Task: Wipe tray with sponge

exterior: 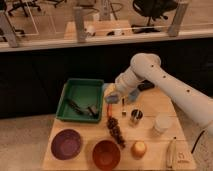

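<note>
The green rectangular tray (80, 92) sits at the back left of the wooden table (150, 105). Two dark items (93, 110) lie in its front right part. My gripper (113, 98) hangs at the end of the white arm (150, 72), just over the tray's right rim. A small yellowish patch (111, 91) shows at the gripper and a blue piece (133, 95) sits just right of it. I cannot tell whether either is the sponge.
A purple bowl (66, 144) and an orange bowl (106, 154) stand at the front. A dark grape bunch (116, 130), a metal cup (135, 116), a white cup (161, 124), a round fruit (138, 148) and a pale long item (171, 152) lie to the right.
</note>
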`<state>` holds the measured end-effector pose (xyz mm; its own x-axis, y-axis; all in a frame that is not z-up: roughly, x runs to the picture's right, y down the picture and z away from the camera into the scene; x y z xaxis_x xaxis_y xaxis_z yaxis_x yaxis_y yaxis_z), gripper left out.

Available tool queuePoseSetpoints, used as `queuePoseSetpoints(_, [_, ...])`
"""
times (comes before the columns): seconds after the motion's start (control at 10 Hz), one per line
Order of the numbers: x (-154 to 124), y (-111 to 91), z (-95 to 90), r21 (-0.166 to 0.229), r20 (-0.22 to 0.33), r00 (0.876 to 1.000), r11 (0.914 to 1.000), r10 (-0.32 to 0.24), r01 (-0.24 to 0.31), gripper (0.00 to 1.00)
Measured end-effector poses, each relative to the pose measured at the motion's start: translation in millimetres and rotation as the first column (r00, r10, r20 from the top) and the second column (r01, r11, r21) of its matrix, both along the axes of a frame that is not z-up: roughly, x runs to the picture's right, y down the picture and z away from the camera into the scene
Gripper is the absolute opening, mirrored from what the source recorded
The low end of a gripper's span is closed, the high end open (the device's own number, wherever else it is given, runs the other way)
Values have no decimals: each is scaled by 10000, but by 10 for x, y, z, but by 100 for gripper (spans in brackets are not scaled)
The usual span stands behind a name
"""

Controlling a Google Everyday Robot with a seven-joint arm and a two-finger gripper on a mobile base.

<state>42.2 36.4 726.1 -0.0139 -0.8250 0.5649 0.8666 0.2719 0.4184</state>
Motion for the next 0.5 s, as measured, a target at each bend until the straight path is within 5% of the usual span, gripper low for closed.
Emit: queuePoseSetpoints(0.5, [-284,-108,129,183,191,9991,9991,-379,376,0])
